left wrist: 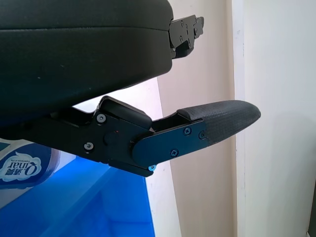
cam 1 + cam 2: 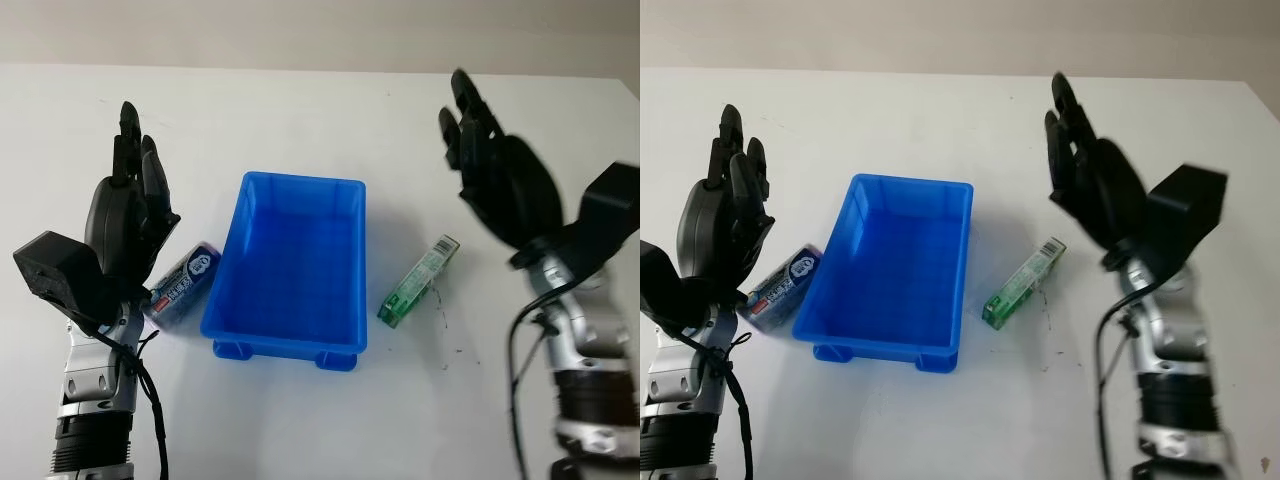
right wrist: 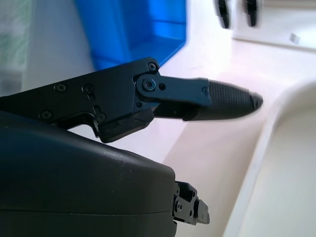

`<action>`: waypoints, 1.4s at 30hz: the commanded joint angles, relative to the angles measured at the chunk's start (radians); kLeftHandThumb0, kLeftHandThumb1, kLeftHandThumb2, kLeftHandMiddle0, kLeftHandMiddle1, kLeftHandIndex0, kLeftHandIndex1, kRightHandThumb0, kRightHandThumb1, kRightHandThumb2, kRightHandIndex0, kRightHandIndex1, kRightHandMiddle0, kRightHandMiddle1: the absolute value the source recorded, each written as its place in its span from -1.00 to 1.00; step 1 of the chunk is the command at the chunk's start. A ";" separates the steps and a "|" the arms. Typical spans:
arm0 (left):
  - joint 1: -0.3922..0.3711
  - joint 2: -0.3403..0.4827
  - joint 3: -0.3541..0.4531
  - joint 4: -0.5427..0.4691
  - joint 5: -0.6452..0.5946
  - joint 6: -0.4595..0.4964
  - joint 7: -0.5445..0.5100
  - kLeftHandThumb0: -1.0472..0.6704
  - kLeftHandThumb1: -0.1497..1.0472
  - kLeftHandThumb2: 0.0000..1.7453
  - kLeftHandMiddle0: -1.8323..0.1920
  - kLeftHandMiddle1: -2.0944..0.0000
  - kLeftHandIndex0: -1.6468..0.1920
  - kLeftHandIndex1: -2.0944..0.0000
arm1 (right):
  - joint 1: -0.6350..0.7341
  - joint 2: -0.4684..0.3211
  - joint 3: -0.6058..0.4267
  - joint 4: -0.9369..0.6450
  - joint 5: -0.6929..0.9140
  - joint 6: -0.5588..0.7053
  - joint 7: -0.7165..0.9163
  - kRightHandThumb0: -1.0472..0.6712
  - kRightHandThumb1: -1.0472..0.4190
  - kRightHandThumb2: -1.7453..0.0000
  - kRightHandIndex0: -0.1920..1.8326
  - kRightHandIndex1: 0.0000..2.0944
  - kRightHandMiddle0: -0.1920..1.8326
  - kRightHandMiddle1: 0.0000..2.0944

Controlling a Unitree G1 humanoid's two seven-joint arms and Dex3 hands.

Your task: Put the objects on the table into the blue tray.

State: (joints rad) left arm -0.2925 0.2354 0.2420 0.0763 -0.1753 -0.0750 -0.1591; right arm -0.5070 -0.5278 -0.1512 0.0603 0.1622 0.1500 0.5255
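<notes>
A white table (image 2: 300,120) is stretching out under the robot, with a pale wall running along its far edge. The left hand (image 2: 130,215) is hovering above the table's left side, holding nothing, its fingers (image 2: 128,140) pointing up and away toward the far edge. Just beside it, partly tucked under its palm in the head views, a blue-and-white packet (image 2: 185,282) is lying on the table, its long side angled toward the tray and its near end almost touching the tray's left wall. In the left wrist view the packet's printed label (image 1: 19,168) is showing below the black shell, next to the blue wall.

The right hand (image 2: 500,170) is hanging raised over the table's right side, likewise carrying nothing, fingers extended upward. Below and to the left of it, a slim green box (image 2: 418,278) is lying flat on the table, slanted, near the tray's right wall but apart from it.

The blue tray (image 2: 290,345) is sitting between the two hands at the middle of the table, its long axis running away from the robot, its inside bare.
</notes>
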 commanded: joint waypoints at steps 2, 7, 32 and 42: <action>0.002 0.016 0.004 -0.009 -0.001 0.000 -0.004 -0.77 1.00 -0.15 1.00 1.00 1.00 1.00 | -0.044 -0.084 0.017 0.026 -0.032 -0.022 0.060 -0.83 -0.94 0.89 -1.00 -0.99 -0.98 -0.96; 0.000 0.016 0.002 -0.011 0.001 0.007 -0.003 -0.77 1.00 -0.14 1.00 1.00 1.00 1.00 | -0.078 -0.200 0.068 0.019 -0.143 -0.050 0.123 -0.84 -0.76 0.97 -0.94 -0.95 -0.91 -0.93; -0.018 0.031 0.005 -0.003 -0.005 0.005 -0.010 -0.78 1.00 -0.14 1.00 1.00 1.00 1.00 | -0.090 -0.354 0.287 -0.012 -0.474 -0.361 0.290 -0.60 -0.57 0.93 -0.83 -0.92 -0.78 -0.93; -0.020 0.035 0.008 -0.004 -0.012 0.008 -0.015 -0.77 1.00 -0.14 1.00 1.00 1.00 1.00 | -0.043 -0.364 0.325 0.019 -0.553 -0.446 0.261 -0.68 -0.67 0.92 -0.85 -0.94 -0.82 -0.95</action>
State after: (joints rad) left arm -0.3012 0.2575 0.2445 0.0774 -0.1855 -0.0680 -0.1740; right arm -0.5661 -0.8772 0.1672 0.0734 -0.3796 -0.2859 0.7942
